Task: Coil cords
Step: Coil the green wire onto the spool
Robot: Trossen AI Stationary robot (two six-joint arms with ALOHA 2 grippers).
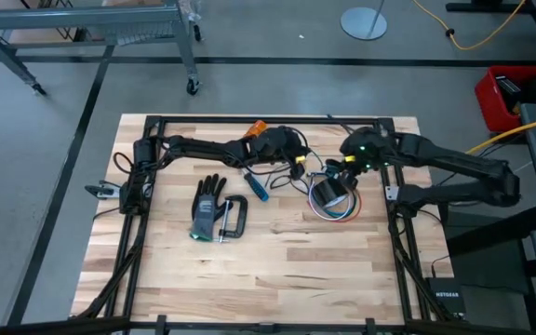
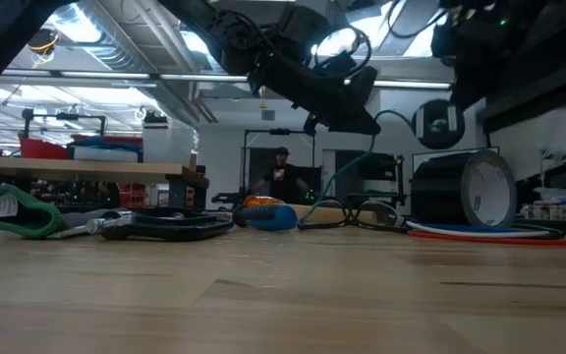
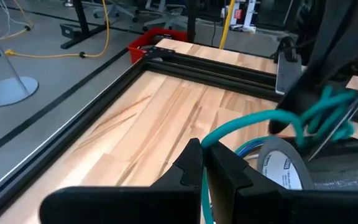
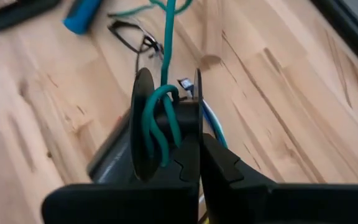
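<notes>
The left gripper (image 1: pixel 298 166) sits at the back middle of the table (image 1: pixel 277 279) in the high view, fingers closed on the teal-green cord (image 1: pixel 298 177), while the right gripper (image 1: pixel 341 172) hangs just beside it over a roll of dark tape (image 1: pixel 328 193), its fingers also pinched on that cord. Around the tape lies the bundle of red, white and blue wires (image 1: pixel 347 212); a blue-handled screwdriver (image 1: pixel 255 184) lies next to the left gripper, and a black glove (image 1: pixel 207 207) with a clamp (image 1: pixel 234 220) rests farther left. A black box at the lower right edge reads NETGEAR (image 1: pixel 448 293). In the low view the tape roll (image 2: pixel 465 189) stands on its edge on the wire bundle (image 2: pixel 499 234), the teal-green cord (image 2: pixel 347 177) rises from the tabletop to the raised arms, the screwdriver (image 2: pixel 268 216) lies behind, and a person (image 2: pixel 281 175) stands far back in the room. In the left wrist view the closed fingers (image 3: pixel 191 171) clasp the cord (image 3: pixel 247 124), which runs to a bunch of loops at the other arm; the tape's (image 3: pixel 284 168) inner printing is too small to read. In the right wrist view the shut fingers (image 4: pixel 194 152) clamp several teal-green loops (image 4: pixel 160 118), with the tape roll right behind them and a black cord (image 4: pixel 132 38) lying farther off near the screwdriver (image 4: pixel 82 15).
</notes>
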